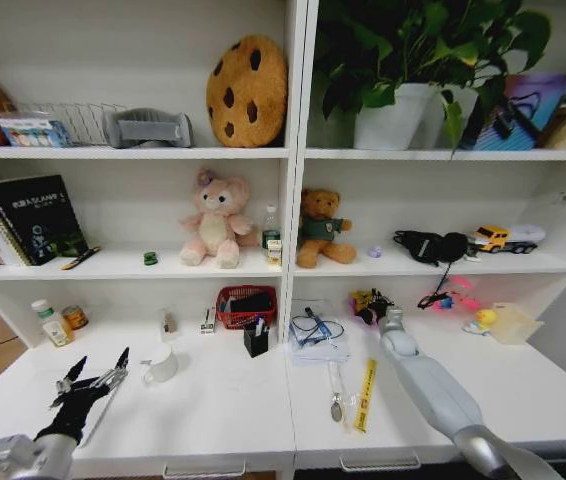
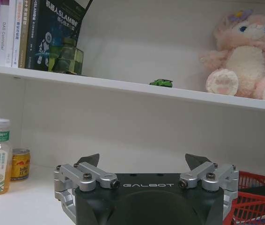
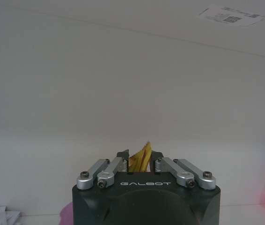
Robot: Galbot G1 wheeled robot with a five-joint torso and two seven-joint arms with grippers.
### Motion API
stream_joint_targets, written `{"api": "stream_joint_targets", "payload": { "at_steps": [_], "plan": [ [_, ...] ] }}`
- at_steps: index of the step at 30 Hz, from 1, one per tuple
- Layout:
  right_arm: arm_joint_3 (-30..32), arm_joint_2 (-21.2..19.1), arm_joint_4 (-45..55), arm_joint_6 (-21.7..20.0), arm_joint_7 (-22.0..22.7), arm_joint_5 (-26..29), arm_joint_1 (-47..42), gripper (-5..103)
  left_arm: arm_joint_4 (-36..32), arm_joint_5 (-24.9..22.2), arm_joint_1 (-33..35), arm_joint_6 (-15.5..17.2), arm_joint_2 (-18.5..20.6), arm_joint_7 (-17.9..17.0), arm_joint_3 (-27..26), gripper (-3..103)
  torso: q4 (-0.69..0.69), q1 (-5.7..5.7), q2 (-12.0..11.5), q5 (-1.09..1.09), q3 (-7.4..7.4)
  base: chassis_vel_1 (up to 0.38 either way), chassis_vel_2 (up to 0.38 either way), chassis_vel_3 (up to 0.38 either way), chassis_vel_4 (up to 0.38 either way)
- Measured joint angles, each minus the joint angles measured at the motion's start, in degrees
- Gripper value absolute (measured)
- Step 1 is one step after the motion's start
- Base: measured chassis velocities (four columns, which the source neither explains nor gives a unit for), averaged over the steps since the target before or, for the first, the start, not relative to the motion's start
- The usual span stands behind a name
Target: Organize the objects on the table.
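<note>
On the table (image 1: 223,410): one mug (image 1: 161,366), one red basket (image 1: 246,306).

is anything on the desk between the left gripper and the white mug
Nothing visible. The left gripper hangs open over the left part of the white desk, and the white mug stands just to its right with bare tabletop between them. The bottle and small can sit farther back, off that line.

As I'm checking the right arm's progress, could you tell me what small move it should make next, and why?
Probably lift slightly, straight up: the right gripper, at the back of the white desk, is opening around a yellow item, so raising it would clear the desktop clutter. The left gripper hovers open over the desk's left side.
</note>
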Motion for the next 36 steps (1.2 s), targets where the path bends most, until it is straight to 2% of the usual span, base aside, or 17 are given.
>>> {"api": "stream_joint_targets", "payload": {
  "at_steps": [1,4,9,10,11,13,14,16,17,19,20,22,28,29,30,31,36],
  "plan": [
    [0.45,-0.3,0.74,0.07,0.17,0.24,-0.66,30,0.0,0.0,0.0,0.0,0.0,0.0,0.0,100,-0.01,0.0,0.0,0.0,0.0,0.0,0.0,0.0,0.0],
    [1.55,-0.96,3.07,0.03,0.72,0.54,-2.31,35,0.0,0.0,0.0,0.0,0.0,0.0,0.0,100,0.0,0.0,0.0,-0.01,0.0,0.0,0.0,0.0,0.0],
    [5.2,-3.16,12.42,-1.45,2.09,1.03,-9.83,63,0.0,0.0,0.0,0.0,0.0,0.0,0.0,100,0.0,-0.01,0.0,0.01,0.0,0.0,0.0,0.0,0.0],
    [5.2,-3.16,12.42,-1.45,2.09,1.03,-9.83,63,0.0,0.0,0.0,0.0,0.0,0.0,0.0,100,0.0,-0.01,0.0,0.01,0.0,0.0,0.0,0.0,0.0],
    [6.18,-3.68,14.63,-1.74,2.19,1.07,-11.77,63,0.0,0.0,0.0,0.0,0.0,0.0,0.0,100,0.0,0.0,0.0,0.02,-0.01,0.0,0.0,0.0,0.0],
    [8.68,-4.87,19.41,-2.26,2.24,1.11,-16.2,73,0.0,0.0,0.0,0.0,0.0,0.01,0.0,100,0.0,0.0,0.0,0.0,-0.01,0.0,0.0,0.0,0.0],
    [8.68,-4.87,19.41,-2.26,2.24,1.11,-16.2,73,0.0,0.0,0.0,0.0,0.0,0.01,0.0,100,0.0,0.0,0.0,0.0,-0.01,0.0,0.0,0.0,0.0],
    [12.3,-6.17,25.0,-2.23,2.12,0.85,-22.52,84,0.0,0.0,0.0,0.0,0.0,0.01,0.0,100,-0.01,0.0,0.01,0.0,-0.01,0.0,0.0,0.0,0.0],
    [12.3,-6.17,25.0,-2.23,2.12,0.85,-22.52,84,0.0,0.0,0.0,0.0,0.0,0.01,0.0,100,-0.01,0.0,0.01,0.0,-0.01,0.0,0.0,0.0,0.0],
    [15.73,-6.74,30.1,-0.91,1.85,0.33,-28.97,94,0.0,0.0,0.0,0.0,0.0,0.0,0.0,100,-0.01,-0.01,0.02,0.01,-0.01,0.0,0.0,0.0,0.0],
    [15.73,-6.74,30.1,-0.91,1.85,0.33,-28.97,94,0.0,0.0,0.0,0.0,0.0,0.0,0.0,100,-0.01,-0.01,0.02,0.01,-0.01,0.0,0.0,0.0,0.0],
    [19.24,-7.13,35.93,0.35,1.22,0.17,-36.06,99,0.0,0.0,0.0,0.0,0.0,0.0,0.0,100,-0.01,-0.02,0.02,0.0,-0.02,0.0,0.0,0.0,0.0],
    [24.69,-6.93,43.46,2.3,0.07,-1.54,-45.04,100,0.0,0.0,0.0,0.0,0.0,-0.01,0.0,100,-0.01,-0.02,0.02,-0.01,-0.01,0.0,0.0,0.0,0.0],
    [27.2,-6.25,46.71,3.34,-0.41,-2.74,-48.97,100,0.0,0.0,0.0,0.0,0.0,0.0,0.0,100,0.0,-0.02,0.02,-0.01,-0.02,0.0,0.0,0.0,0.0],
    [27.2,-6.25,46.71,3.34,-0.41,-2.74,-48.97,100,0.0,0.0,0.0,0.0,0.0,0.0,0.0,100,0.0,-0.02,0.02,-0.01,-0.02,0.0,0.0,0.0,0.0],
    [30.01,-4.94,50.26,4.41,-0.84,-3.91,-54.09,100,0.0,0.0,0.0,0.0,0.0,0.0,0.0,100,-0.01,-0.02,0.02,0.01,-0.01,0.0,0.0,0.0,0.0],
    [33.49,-2.34,53.85,6.56,-1.08,-6.93,-60.98,100,0.0,0.0,0.0,0.0,0.0,0.0,0.0,100,-0.01,-0.02,0.02,0.0,-0.01,0.0,0.0,0.0,0.0]
  ]
}}
